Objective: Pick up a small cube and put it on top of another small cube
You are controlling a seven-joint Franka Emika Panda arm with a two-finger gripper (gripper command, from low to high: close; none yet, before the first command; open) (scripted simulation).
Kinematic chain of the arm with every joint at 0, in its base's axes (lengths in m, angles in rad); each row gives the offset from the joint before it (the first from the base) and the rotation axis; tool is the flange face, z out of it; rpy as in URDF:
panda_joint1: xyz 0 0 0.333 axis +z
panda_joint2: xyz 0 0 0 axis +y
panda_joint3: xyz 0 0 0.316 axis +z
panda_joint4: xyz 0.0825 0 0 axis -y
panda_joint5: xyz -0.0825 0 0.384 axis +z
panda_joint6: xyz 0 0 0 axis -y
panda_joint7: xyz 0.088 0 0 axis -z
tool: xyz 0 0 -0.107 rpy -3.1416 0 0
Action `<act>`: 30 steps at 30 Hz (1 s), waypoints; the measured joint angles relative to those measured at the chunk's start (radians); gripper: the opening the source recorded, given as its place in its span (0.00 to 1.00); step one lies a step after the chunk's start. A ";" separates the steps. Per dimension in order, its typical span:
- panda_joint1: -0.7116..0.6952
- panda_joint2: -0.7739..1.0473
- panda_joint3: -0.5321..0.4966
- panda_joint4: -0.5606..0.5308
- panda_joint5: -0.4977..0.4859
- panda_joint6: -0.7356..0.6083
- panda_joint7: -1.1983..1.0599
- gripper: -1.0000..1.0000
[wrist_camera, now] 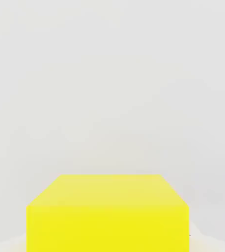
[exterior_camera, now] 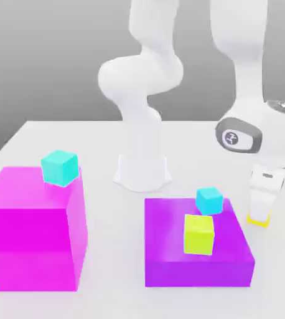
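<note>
The gripper [exterior_camera: 260, 209] was clamped on the golden-yellow cube [exterior_camera: 258, 221]. The turquoise cube [exterior_camera: 60, 168] rested on the magenta block [exterior_camera: 36, 237] — at ten o'clock in the exterior view.

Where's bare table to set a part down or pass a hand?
Table is bare between the magenta block and purple block, and behind the magenta block, left of the arm's base. Crowded: purple block's top, with two small cubes, and beside it the end effector.
</note>
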State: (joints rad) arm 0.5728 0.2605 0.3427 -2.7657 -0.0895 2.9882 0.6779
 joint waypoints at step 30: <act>-0.476 -0.497 -0.127 0.064 0.014 -0.532 0.245 0.00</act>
State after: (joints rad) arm 0.0964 -0.2363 0.2162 -2.7015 -0.0750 2.4565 0.9225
